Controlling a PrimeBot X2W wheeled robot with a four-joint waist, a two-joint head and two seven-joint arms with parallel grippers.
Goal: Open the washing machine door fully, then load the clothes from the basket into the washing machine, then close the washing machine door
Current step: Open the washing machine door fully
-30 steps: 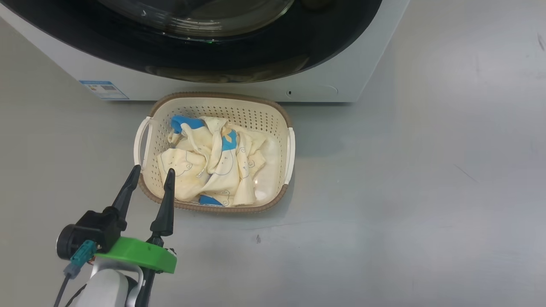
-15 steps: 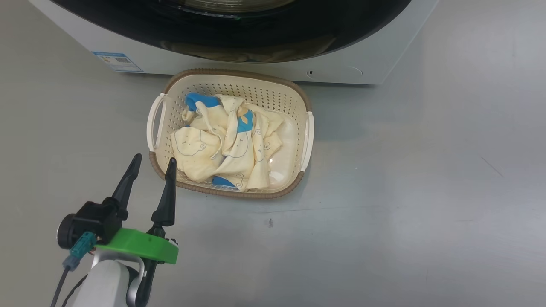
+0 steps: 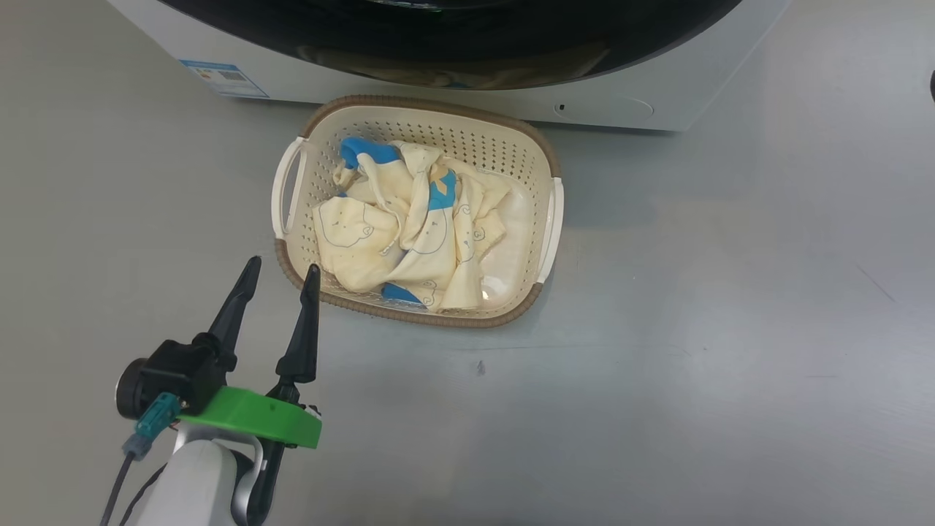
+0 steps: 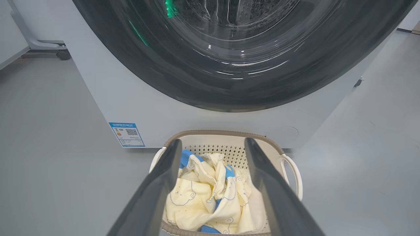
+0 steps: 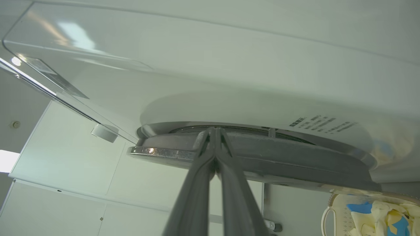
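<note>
The cream basket (image 3: 544,183) stands on the floor right in front of the white washing machine (image 3: 657,102), below the black rim of the washing machine door (image 3: 467,44). The clothes (image 3: 409,226), cream with blue trim, lie piled inside. My left gripper (image 3: 283,264) is open and empty by the basket's near-left corner; in its wrist view the left gripper (image 4: 213,141) frames the clothes (image 4: 206,200) under the door (image 4: 236,49). My right gripper (image 5: 213,130) is shut, its tips at the seam between the door's edge (image 5: 279,154) and the machine's front (image 5: 229,82).
Bare grey floor (image 3: 730,329) spreads to the right of and in front of the basket. A blue label (image 3: 223,78) is stuck on the machine's lower left. A wheeled white unit (image 4: 42,46) stands to the machine's left. White cabinets (image 5: 65,170) lie beyond the door.
The head camera has shifted: machine and basket now sit higher and further right in the picture. My left gripper stays open by the basket's corner.
</note>
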